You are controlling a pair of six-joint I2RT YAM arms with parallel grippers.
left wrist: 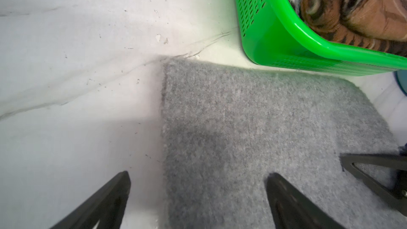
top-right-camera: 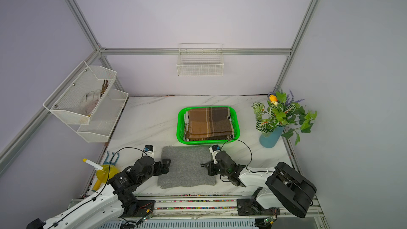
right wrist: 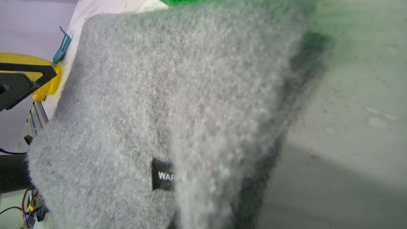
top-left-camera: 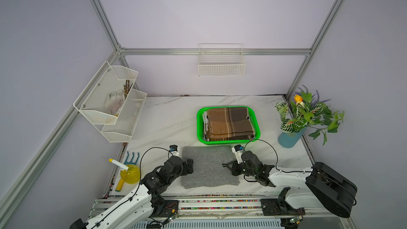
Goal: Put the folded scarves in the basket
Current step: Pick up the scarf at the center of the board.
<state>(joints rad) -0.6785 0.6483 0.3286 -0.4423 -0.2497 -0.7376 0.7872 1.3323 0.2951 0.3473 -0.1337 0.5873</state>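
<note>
White marble tabletop fills the cell floor, and the green basket sits toward its back, nearly full with a folded brown plaid cloth. The grey scarf lies flat on the marble just in front of the basket, its far edge almost touching the basket's near wall. It is not in the basket yet.

The left gripper stands spread wide with nothing in it. One finger is over bare marble and the other over the scarf, straddling the fold's edge. The right gripper is closed at the scarf's opposite edge. In its wrist view the fabric rises close to the lens with shadow beneath, so it seems to pinch that edge, though the fingers themselves are hidden by wool.

The risks I see:
- A lift from one pinched edge alone would likely let the fold fall open.
- The left fingers may close on only the top layer, or on marble.
- The scarf's trailing edge could catch the basket's near rim.
- With the plaid cloth stacked so high, the scarf may perch on top and slide off.
</note>
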